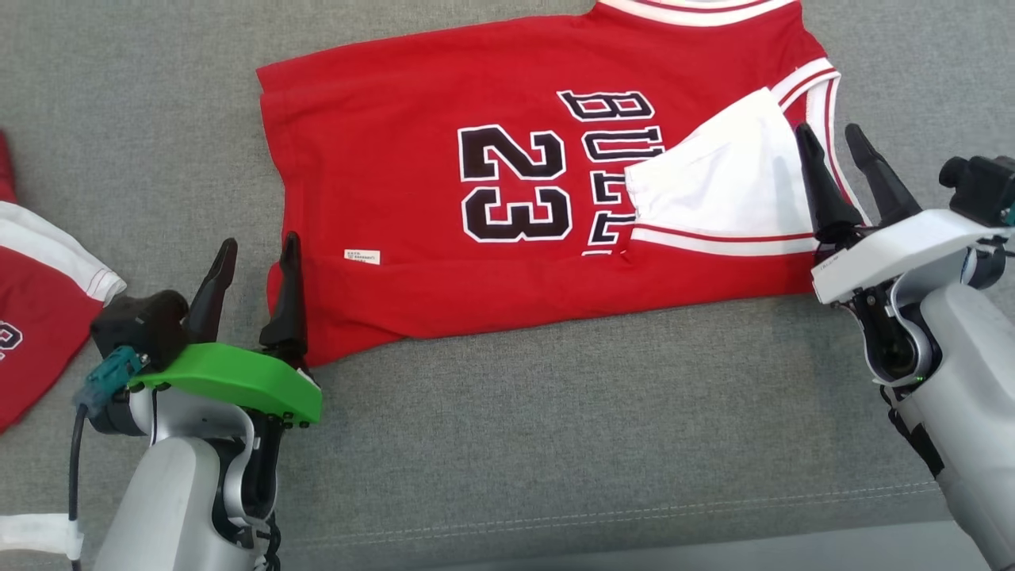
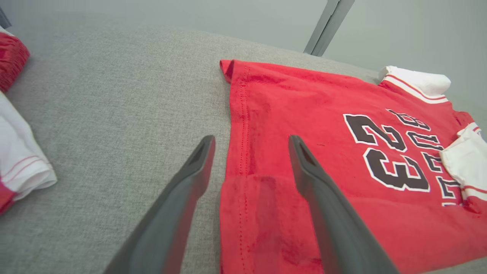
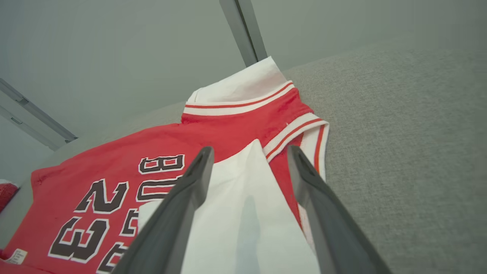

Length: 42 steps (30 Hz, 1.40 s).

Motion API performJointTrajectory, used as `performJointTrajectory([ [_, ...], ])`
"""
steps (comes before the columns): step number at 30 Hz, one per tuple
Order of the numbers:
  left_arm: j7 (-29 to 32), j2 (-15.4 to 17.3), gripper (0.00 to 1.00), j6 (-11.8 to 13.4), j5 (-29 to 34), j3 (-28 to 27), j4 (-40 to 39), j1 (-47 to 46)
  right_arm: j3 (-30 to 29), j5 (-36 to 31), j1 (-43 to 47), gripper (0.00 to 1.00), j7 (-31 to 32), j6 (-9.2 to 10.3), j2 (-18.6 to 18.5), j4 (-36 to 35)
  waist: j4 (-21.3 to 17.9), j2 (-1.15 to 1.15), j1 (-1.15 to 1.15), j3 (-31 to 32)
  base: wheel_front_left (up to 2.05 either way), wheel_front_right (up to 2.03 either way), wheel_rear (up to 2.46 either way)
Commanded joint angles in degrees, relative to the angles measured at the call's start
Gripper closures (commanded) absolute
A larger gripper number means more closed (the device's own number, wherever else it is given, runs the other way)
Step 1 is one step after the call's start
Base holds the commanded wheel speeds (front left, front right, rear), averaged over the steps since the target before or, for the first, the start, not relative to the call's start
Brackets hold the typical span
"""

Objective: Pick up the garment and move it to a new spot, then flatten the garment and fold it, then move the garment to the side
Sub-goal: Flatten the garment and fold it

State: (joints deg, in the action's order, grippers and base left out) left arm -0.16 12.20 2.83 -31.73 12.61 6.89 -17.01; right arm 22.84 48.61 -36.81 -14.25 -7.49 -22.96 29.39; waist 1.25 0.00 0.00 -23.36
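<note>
Grey woven cloth covers the surface (image 1: 603,412). Its nearest strip, crossed by a stitched seam (image 1: 634,515), lies bare between the two arms. Two grippers stand at the near corners of the one garment the task concerns.

The left gripper (image 1: 261,239) has its fingers spread and grasps nothing. They straddle the left hem edge, one finger over grey cloth and the other over red. Whether they touch it I cannot tell. The right gripper (image 1: 828,128) is likewise released. Its two fingers stand apart at the garment's right end, over a white flap (image 1: 714,182) turned back across the red front.

The red jersey (image 1: 396,198) lies in the middle of the surface, stretched left to right, with the hem at the left and the striped collar at the far right. Its near edge looks doubled over. It carries a black 23 (image 1: 515,184) outlined in white, black lettering beside that, and one small white label (image 1: 361,256) near the near-left corner.

A broad bare patch of grey lies left of the hem. Beyond it a second red-and-white garment (image 1: 40,317) sits at the left edge of the head view, well apart from the jersey. More bare grey runs right of the armhole trim.

Farther off, the surface's far edge (image 2: 171,32) passes just behind the jersey. A pale wall and grey metal posts (image 2: 329,26) rise behind it.
</note>
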Motion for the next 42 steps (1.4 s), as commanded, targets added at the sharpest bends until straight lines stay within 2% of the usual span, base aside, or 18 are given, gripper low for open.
performJointTrajectory([
  [1,-0.9,0.0,0.0,0.4,0.9,-0.2,-0.3,0.7,-0.8,-0.6,1.2,0.0,-0.5,0.0,0.5,-0.2,-0.3,0.0,0.0,0.9,0.0,0.0,0.0],
  [4,-3.9,-0.5,0.0,1.4,2.1,-0.3,-0.7,1.4,-5.0,-5.0,3.9,0.0,-1.0,0.0,2.0,-1.9,-0.8,0.0,0.0,2.1,0.0,0.0,0.0],
  [5,-5.9,-0.8,0.0,1.9,2.8,-0.2,-0.6,1.6,-8.6,-9.6,6.4,0.0,-1.0,0.0,3.8,-4.4,-1.2,0.0,0.0,3.0,0.0,0.0,0.0],
  [9,-8.5,-0.6,0.0,2.8,5.0,0.4,1.4,2.6,-14.2,-17.5,12.5,0.0,-1.0,0.0,8.1,-9.2,-2.0,0.0,0.0,5.0,0.0,0.0,0.0],
  [13,-10.7,-0.4,0.0,4.0,7.0,1.2,4.1,3.9,-16.7,-24.3,18.3,0.0,-1.0,0.0,11.2,-12.3,-2.6,0.0,0.0,7.1,0.0,0.0,0.0],
  [18,-12.0,-0.5,0.0,5.3,9.0,2.3,6.2,6.0,-17.5,-29.8,24.0,0.0,-1.0,0.0,13.0,-14.9,-3.1,0.0,0.0,9.1,0.0,0.0,0.0],
  [24,-11.2,-0.8,0.0,6.4,9.5,3.6,7.5,9.0,-17.4,-33.7,29.2,0.0,-0.8,0.0,14.2,-16.2,-2.9,0.0,0.0,11.2,0.0,0.0,0.0],
  [29,-8.8,-0.6,0.0,6.7,8.7,4.4,8.1,10.8,-17.8,-33.7,32.1,0.0,0.4,0.0,15.1,-17.2,-2.6,0.0,0.0,12.4,0.0,0.0,0.0],
  [42,-5.6,0.2,0.0,6.5,8.1,5.4,7.4,9.8,-18.5,-34.6,32.3,0.0,2.2,0.01,15.3,-19.2,-2.4,0.0,0.0,12.1,0.0,0.0,0.0],
])
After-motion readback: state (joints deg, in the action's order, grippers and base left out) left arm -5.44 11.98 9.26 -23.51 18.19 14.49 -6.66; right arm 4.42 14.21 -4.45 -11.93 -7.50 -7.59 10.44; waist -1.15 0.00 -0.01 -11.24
